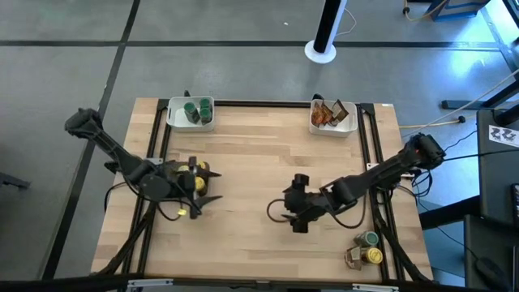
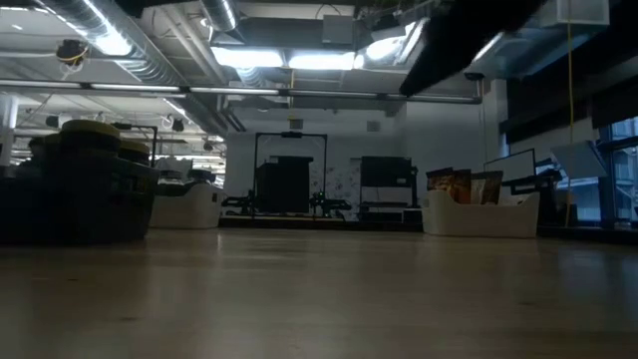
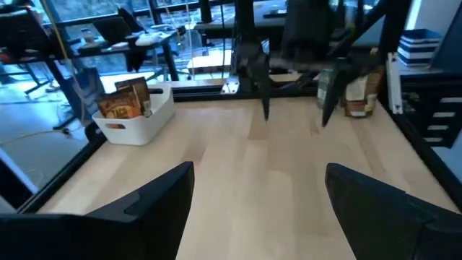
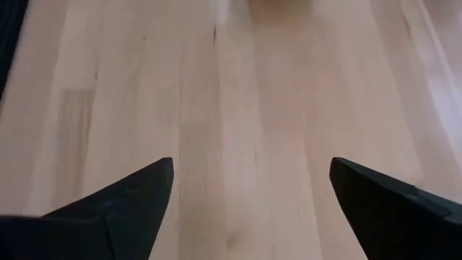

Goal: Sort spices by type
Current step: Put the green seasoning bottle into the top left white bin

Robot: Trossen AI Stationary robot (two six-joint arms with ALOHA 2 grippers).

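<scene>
Spanning most of the high view, the wooden tabletop [image 1: 251, 162] carries a white tray [image 1: 191, 115] at far left holding green-lidded jars [image 1: 197, 109], their count hard to make out. A second white tray [image 1: 333, 118] at far right holds brown-orange packets [image 1: 325, 113]. Near the right corner, a green-lidded jar [image 1: 371, 238] and a yellow-lidded jar [image 1: 374, 255] stand touching a small tan thing too unclear to identify. The left tool [image 1: 203, 191] hangs partly open and empty at left; the right tool [image 1: 277, 212] gapes empty over bare wood.
</scene>
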